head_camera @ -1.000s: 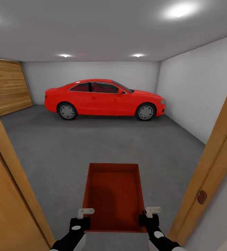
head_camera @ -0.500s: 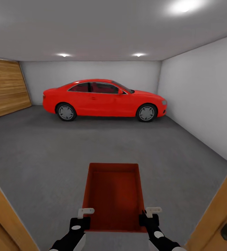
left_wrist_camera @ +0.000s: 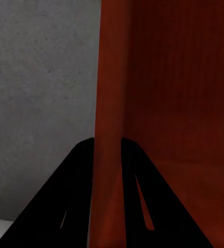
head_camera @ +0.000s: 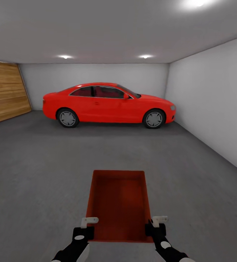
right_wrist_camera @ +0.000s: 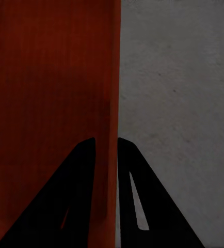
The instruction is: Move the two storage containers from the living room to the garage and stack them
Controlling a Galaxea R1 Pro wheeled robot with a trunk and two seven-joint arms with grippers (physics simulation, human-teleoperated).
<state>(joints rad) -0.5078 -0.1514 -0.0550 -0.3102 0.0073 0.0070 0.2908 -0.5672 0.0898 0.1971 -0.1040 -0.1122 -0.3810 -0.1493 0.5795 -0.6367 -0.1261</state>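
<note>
I carry one orange-red open-topped storage container [head_camera: 119, 203] in front of me, low in the head view, above the garage's dark grey concrete floor [head_camera: 42, 163]. My left gripper [head_camera: 89, 220] is shut on the container's left wall near its close corner. In the left wrist view its black fingers [left_wrist_camera: 76, 196] straddle the thin ribbed wall [left_wrist_camera: 109, 103]. My right gripper [head_camera: 159, 219] is shut on the right wall. The right wrist view has that wall [right_wrist_camera: 107, 103] pinched between the black fingers [right_wrist_camera: 132, 196]. The container is empty.
A red car [head_camera: 109, 104] is parked across the far end of the garage. Wooden plank doors [head_camera: 3, 92] line the left side. A plain white wall [head_camera: 213, 109] runs along the right. Open concrete lies between me and the car.
The wooden door frame at both sides has slid out of the picture as the view advanced into the garage. The container and both grippers keep the same place in the view.
</note>
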